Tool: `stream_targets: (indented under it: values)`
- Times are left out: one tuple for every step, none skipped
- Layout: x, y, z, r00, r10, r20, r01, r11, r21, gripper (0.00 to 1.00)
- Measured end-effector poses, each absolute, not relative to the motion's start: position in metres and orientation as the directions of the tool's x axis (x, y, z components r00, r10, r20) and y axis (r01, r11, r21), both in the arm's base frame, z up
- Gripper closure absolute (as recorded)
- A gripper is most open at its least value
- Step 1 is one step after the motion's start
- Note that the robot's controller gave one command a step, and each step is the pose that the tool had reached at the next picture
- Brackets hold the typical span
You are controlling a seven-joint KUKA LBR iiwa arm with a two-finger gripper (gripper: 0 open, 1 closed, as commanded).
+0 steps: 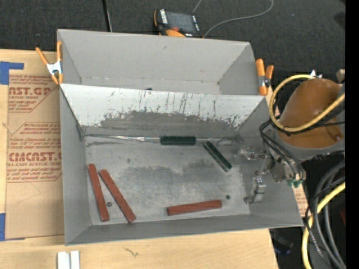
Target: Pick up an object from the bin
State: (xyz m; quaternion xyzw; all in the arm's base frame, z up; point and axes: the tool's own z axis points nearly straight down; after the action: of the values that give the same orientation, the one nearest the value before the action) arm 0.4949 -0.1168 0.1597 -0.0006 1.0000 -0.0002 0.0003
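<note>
1. Two flat red-brown sticks lie at the front left of the grey metal bin [73,167], just beside each other. The left stick [97,192] and the right stick [116,195] both lean with their far ends to the left.
2. A third flat red-brown stick [193,208] lies in the middle, close to the front wall and almost level.
3. Further back, a short dark green bar [178,141] lies along the foot of the back wall.
4. Just right of that bar, another short dark green bar [217,156] lies tilted, its near end pointing right.
5. The robot's claw [257,192] is low at the right side of the bin, by the right wall. It is near the tilted dark green bar and the third red-brown stick, which are the closest things to it, but apart from both. I cannot tell if the claw is apart or together.
6. An orange cover [308,116] with yellow and black cables sits on the arm, past the right rim.
</note>
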Motion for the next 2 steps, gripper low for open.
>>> stream_targets:
  values:
    - [0.4846,-0.0583,0.0667,-1.000,0.008,-0.002,0.008,1.000,0.003,0.00]
    - [0.4844,-0.0612,0.0696,-1.000,0.011,0.000,0.011,1.000,0.001,1.00]
